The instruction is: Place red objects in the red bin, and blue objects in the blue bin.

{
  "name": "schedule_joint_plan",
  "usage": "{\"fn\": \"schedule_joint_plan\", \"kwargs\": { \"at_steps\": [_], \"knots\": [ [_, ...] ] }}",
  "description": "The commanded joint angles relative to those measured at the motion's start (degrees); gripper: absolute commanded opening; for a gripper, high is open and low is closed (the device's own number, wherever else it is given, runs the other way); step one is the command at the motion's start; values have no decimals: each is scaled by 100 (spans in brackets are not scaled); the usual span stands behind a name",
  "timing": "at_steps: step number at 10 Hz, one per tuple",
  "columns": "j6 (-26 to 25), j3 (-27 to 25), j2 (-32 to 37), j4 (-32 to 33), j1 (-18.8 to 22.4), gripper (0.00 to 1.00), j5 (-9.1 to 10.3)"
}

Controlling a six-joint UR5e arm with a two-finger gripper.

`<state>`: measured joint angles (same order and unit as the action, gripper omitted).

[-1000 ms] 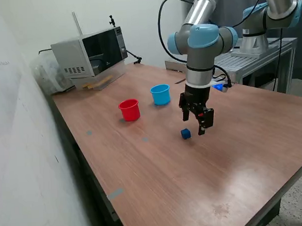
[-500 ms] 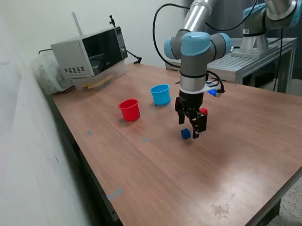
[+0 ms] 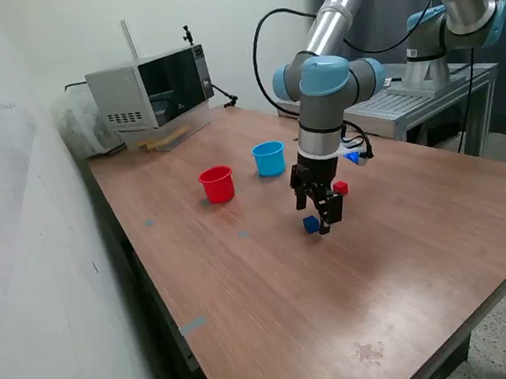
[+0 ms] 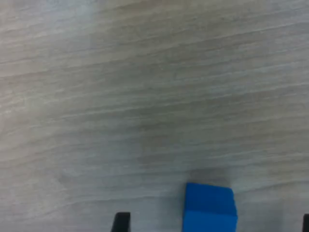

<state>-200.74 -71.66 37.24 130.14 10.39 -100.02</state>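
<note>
We held the gripper low over the table, its fingers spread apart and gripping nothing. The blue cube sat on the wood between the fingertips in the wrist view — nearer one fingertip than the other. The blue cup stood well off, a red cube behind the arm.

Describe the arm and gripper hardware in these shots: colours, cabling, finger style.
The arm has silver-grey tube links with light blue joint caps. A black cable loops loosely from the upper link down toward the wrist. A small blue light glows beside the wrist. The gripper is black, a compact two-finger unit; in the wrist view only the dark fingertips show at the frame's edge. No readable markings.
</note>
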Motion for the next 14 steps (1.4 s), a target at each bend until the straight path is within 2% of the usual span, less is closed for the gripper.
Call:
{"fn": "schedule_joint_plan", "kwargs": {
  "at_steps": [1,7,8,14],
  "knots": [
    [-9,38,-85,11,-19,100,-9],
    [-9,38,-77,47,-37,100,-9],
    [-9,38,-85,46,-37,0,-9],
    [0,11,-86,73,-37,0,-9]
  ]
}}
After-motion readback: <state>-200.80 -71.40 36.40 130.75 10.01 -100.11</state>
